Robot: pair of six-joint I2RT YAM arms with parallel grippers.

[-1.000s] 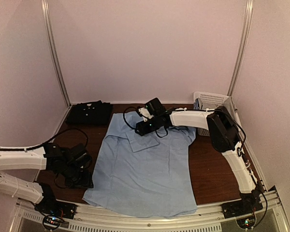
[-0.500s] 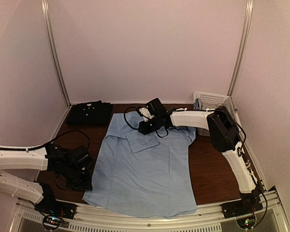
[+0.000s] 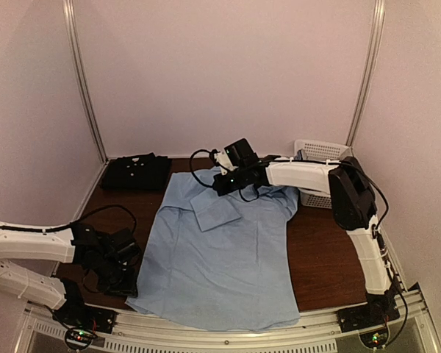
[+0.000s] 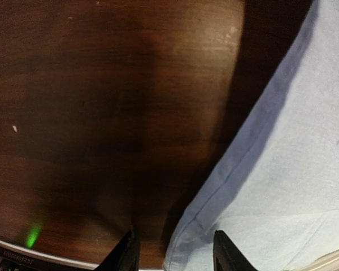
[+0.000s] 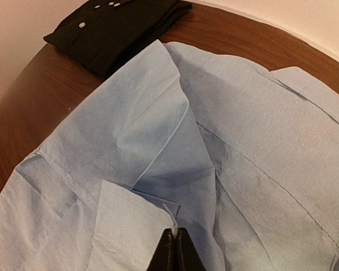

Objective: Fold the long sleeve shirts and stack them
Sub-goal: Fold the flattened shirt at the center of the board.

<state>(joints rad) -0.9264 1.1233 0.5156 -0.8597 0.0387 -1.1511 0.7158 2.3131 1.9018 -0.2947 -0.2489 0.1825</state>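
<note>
Right gripper [image 5: 175, 231] has its two fingers pressed tight together, pinching a fold of the light blue shirt [image 3: 220, 257] near the collar end. The cloth rises in a little peak up to the tips. The right arm [image 3: 301, 175] goes up from the near right corner of the table [image 3: 327, 257], bends by the right edge and reaches left over the far half.

The left gripper [image 4: 172, 251] points down with its fingers spread apart. The near left corner of the blue shirt's hem lies between them, and I cannot tell if they touch it. The left arm [image 3: 29, 246] lies low along the near left edge.

The blue shirt is spread across the middle of the table. The black shirt [image 3: 136, 173] sits folded in the far left corner. A white basket [image 3: 322, 149] stands in the far right corner.
</note>
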